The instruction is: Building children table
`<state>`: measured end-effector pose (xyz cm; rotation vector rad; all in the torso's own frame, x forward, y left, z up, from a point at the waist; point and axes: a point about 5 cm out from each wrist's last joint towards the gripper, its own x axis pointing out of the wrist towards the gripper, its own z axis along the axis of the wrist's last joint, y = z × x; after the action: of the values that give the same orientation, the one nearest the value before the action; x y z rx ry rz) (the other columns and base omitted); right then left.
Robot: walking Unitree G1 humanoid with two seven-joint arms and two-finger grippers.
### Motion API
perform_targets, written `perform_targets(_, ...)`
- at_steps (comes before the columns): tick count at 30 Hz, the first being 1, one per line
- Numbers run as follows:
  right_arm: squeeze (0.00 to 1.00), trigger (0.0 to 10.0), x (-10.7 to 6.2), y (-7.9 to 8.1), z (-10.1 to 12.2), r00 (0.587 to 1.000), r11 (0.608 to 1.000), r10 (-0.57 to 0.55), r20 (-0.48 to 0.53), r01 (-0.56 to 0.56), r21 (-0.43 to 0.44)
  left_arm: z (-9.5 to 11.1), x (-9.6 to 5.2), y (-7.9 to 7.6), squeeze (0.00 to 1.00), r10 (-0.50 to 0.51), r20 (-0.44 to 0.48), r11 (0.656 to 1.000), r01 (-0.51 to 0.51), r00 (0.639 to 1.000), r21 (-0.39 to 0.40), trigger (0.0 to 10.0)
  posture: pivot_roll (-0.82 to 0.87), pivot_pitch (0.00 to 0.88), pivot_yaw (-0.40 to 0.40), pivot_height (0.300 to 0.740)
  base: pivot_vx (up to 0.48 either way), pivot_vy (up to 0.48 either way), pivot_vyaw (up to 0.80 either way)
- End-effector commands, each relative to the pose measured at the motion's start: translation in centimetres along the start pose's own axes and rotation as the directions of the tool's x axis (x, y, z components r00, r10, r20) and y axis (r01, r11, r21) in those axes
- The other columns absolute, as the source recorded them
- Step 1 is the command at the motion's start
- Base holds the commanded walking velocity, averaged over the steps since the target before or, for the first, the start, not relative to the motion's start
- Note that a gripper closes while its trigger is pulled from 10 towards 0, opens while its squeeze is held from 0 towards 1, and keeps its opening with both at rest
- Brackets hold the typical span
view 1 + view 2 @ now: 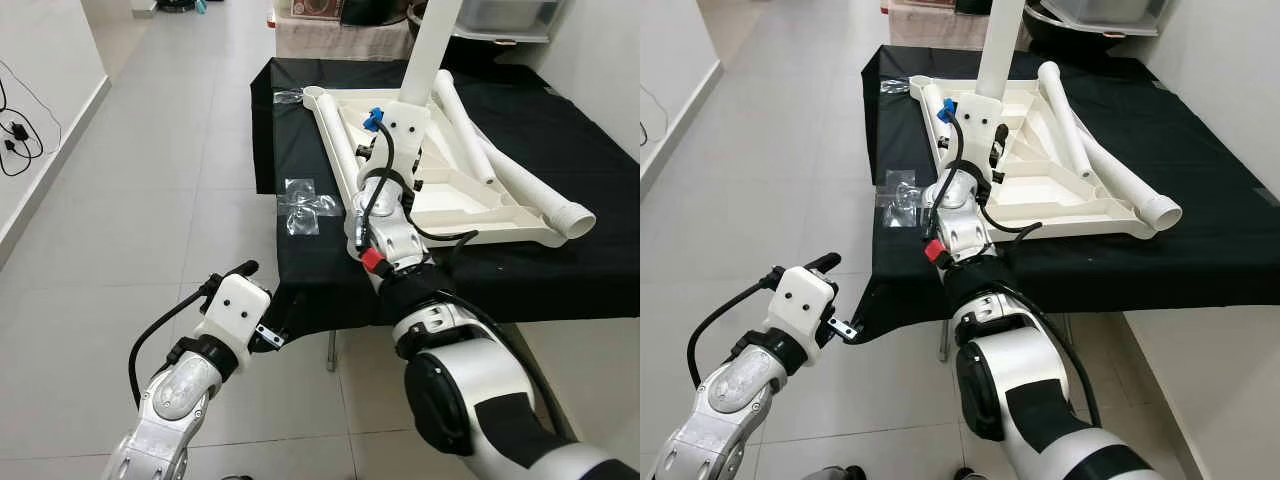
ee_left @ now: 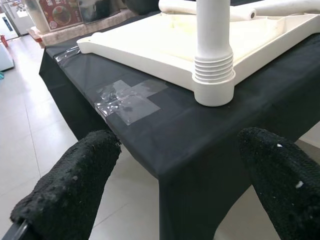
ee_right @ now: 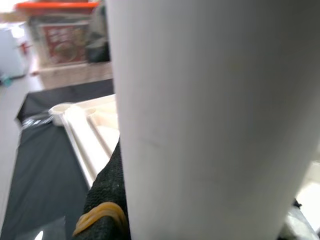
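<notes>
Upright white leg [image 1: 432, 45] on the upturned white tabletop [image 1: 470, 200], right gripper [image 1: 405, 125] clamped on it, left gripper [image 1: 232, 275] spread wide, empty, off the black-draped table's [image 1: 560, 150] near corner.

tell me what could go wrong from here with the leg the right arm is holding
1. The right tool grips the upright white plastic leg low, so the tall leg could lean and cross-thread in its socket.
2. The upturned cream plastic tabletop lies near the black-cloth table front edge; twisting might slide it off.
3. Three loose white tube legs rest on the tabletop and could roll away if it shifts.
The left tool hangs open short of the table, steadying nothing.
</notes>
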<state>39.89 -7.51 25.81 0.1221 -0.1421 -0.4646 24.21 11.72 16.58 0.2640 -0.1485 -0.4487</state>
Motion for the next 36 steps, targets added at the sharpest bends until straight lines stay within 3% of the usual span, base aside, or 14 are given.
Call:
perform_targets(1,0.0,10.0,0.0,-1.8,-3.5,0.985,0.994,-0.112,-0.131,0.11,-0.028,-0.4,-0.1,-0.1,0.0,-0.008,-0.012,1.0,0.008,1.0,0.003,10.0,0.08,0.157,-0.104,0.74,0.0,0.0,0.0)
perform_targets(4,0.0,10.0,-0.4,-1.8,-3.4,0.974,0.98,-0.197,-0.112,0.196,-0.022,-0.3,0.0,0.2,0.0,0.001,-0.01,1.0,-0.001,1.0,0.008,10.0,0.09,0.158,-0.106,0.74,0.0,0.0,0.0)
perform_targets(7,0.0,10.0,-0.5,-1.7,-3.4,0.97,0.977,-0.213,-0.114,0.212,-0.018,-0.3,0.0,0.3,0.0,0.004,-0.01,1.0,-0.003,1.0,0.011,10.0,0.09,0.158,-0.106,0.74,0.0,0.0,0.0)
perform_targets(12,0.0,10.0,-1.4,-1.0,-2.6,0.956,0.955,-0.293,-0.03,0.292,-0.045,-0.1,0.3,1.1,0.0,0.027,-0.003,0.999,-0.027,1.0,0.026,10.0,0.11,0.165,-0.112,0.74,0.0,0.0,0.0)
perform_targets(22,0.0,10.0,-2.3,-0.1,-2.6,0.924,0.925,-0.379,-0.051,0.377,-0.043,-0.1,0.1,0.2,0.0,0.001,-0.01,1.0,-0.001,1.0,0.003,10.0,0.13,0.178,-0.125,0.74,0.0,0.0,0.0)
perform_targets(25,0.0,10.0,-2.8,0.4,-2.5,0.903,0.909,-0.416,-0.109,0.416,-0.022,-0.8,-0.6,-1.4,0.0,-0.12,-0.05,0.992,0.117,0.992,-0.054,10.0,0.14,0.183,-0.128,0.74,0.0,0.0,0.0)
perform_targets(26,0.0,10.0,-3.1,0.9,-2.3,0.894,0.904,-0.423,-0.149,0.428,-0.002,-1.0,-1.4,-3.3,0.0,-0.258,-0.059,0.963,0.251,0.964,-0.101,10.0,0.15,0.186,-0.129,0.74,0.0,0.0,0.0)
perform_targets(30,0.0,10.0,-3.3,1.3,-2.1,0.894,0.904,-0.42,-0.156,0.426,0.007,-1.0,-1.9,-4.4,0.0,-0.313,-0.058,0.946,0.306,0.948,-0.105,10.0,0.15,0.188,-0.132,0.74,0.0,0.0,0.0)
perform_targets(36,0.0,10.0,-3.9,2.3,-1.4,0.915,0.921,-0.386,-0.113,0.39,0.01,-1.1,-1.9,-4.9,0.0,-0.29,-0.061,0.954,0.284,0.955,-0.094,10.0,0.15,0.189,-0.136,0.74,0.0,0.0,0.0)
